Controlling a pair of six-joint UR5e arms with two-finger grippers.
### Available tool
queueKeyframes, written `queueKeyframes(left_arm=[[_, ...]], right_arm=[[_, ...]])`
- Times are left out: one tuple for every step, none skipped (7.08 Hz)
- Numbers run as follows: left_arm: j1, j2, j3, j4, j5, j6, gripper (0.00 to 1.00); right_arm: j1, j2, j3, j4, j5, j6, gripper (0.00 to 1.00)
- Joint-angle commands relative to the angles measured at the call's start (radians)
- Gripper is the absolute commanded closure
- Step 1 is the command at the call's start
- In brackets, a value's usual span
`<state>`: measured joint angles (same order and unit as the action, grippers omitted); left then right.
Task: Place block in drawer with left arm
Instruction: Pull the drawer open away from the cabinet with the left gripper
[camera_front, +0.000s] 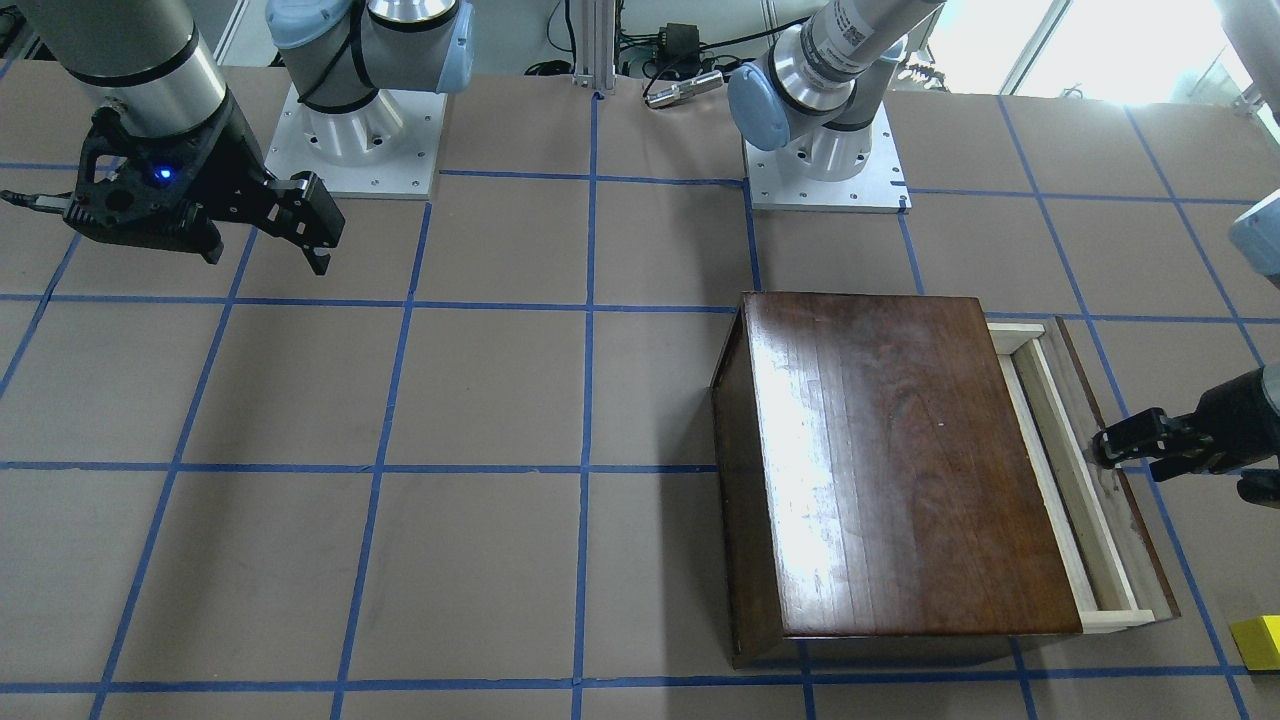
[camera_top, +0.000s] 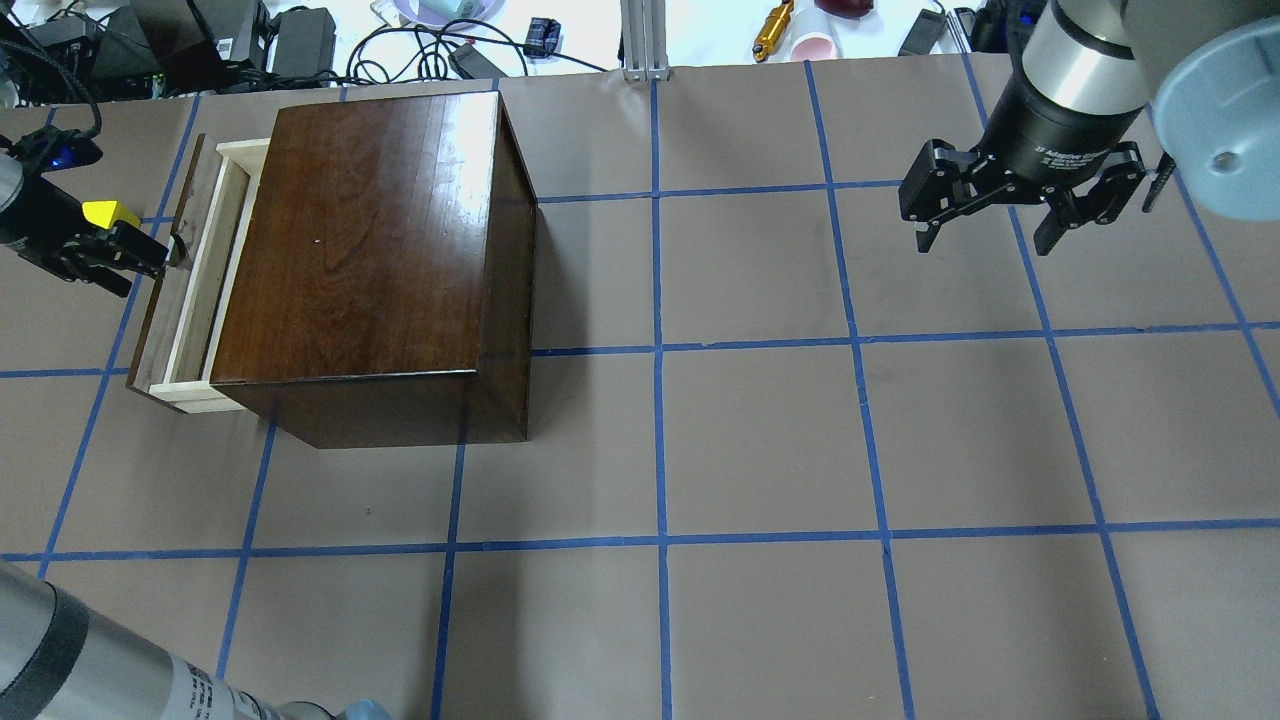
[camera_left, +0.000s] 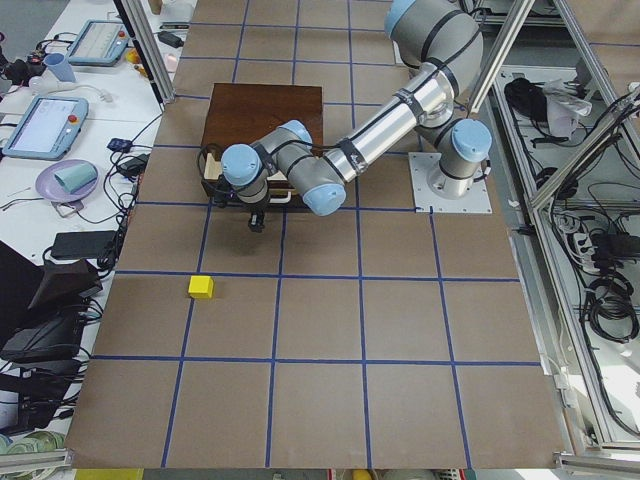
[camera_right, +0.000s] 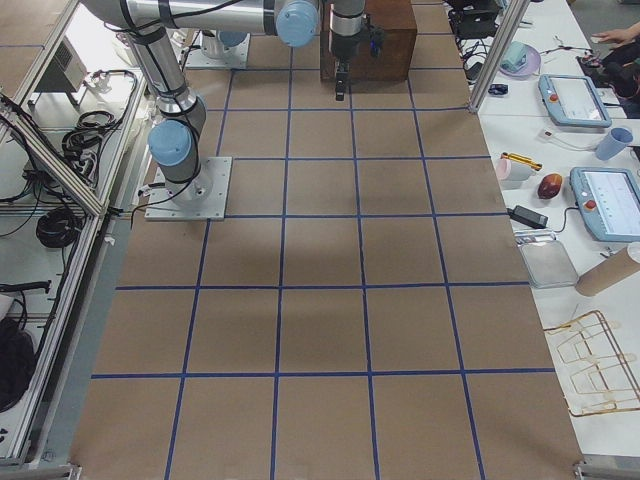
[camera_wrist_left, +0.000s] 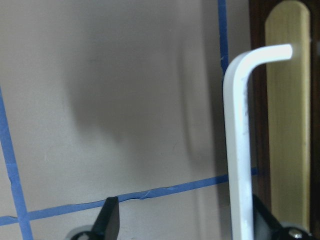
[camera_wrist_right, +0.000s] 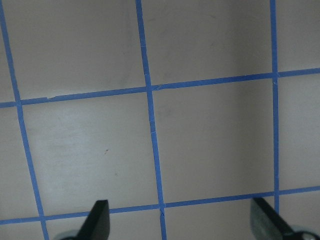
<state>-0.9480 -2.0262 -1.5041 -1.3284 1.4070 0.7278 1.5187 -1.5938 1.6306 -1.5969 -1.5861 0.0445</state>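
Yellow block (camera_left: 201, 287) sat on the table (camera_top: 760, 430), well apart from the box (camera_front: 900, 460), out past the drawer front toward the table's left end, untouched. Drawer (camera_front: 1115, 620) was only partly out, 1 narrow strip of pale wood showing. Left gripper (camera_front: 1105, 450) was low at the drawer front with its fingers spread. Its wrist view had the metal pull (camera_wrist_left: 237, 150) between the 2 fingers, close by 1 of them, not clamped, so it held nothing. Right gripper (camera_top: 985, 235) hung spread over the other half of the table, out of play. My read: drawer-opening step, block pickup not begun. Couldn't tell if the gap was wide enough for the block. Next move, I'd say: draw the drawer further if needed, back off the pull without snagging it, swing out over the block, drop down and close on 2 opposite faces.
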Motion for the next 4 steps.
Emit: queueKeyframes(left_arm=[[0.003, 0.0, 0.001, 0.0, 0.001, 0.002, 0.13], [0.003, 0.0, 0.001, 0.001, 0.003, 0.004, 0.13], [0.003, 0.0, 0.001, 0.003, 0.004, 0.008, 0.13], [0.005, 0.001, 0.001, 0.003, 0.006, 0.01, 0.13]], right_arm=[[0.0, 0.0, 0.0, 0.0, 0.0, 0.0, 0.0], [0.0, 0.0, 0.0, 0.0, -0.002, 0.0, 0.0], [0.0, 0.0, 0.0, 0.0, 0.0, 0.0, 0.0], [0.0, 0.0, 0.0, 0.0, 0.0, 0.0, 0.0]])
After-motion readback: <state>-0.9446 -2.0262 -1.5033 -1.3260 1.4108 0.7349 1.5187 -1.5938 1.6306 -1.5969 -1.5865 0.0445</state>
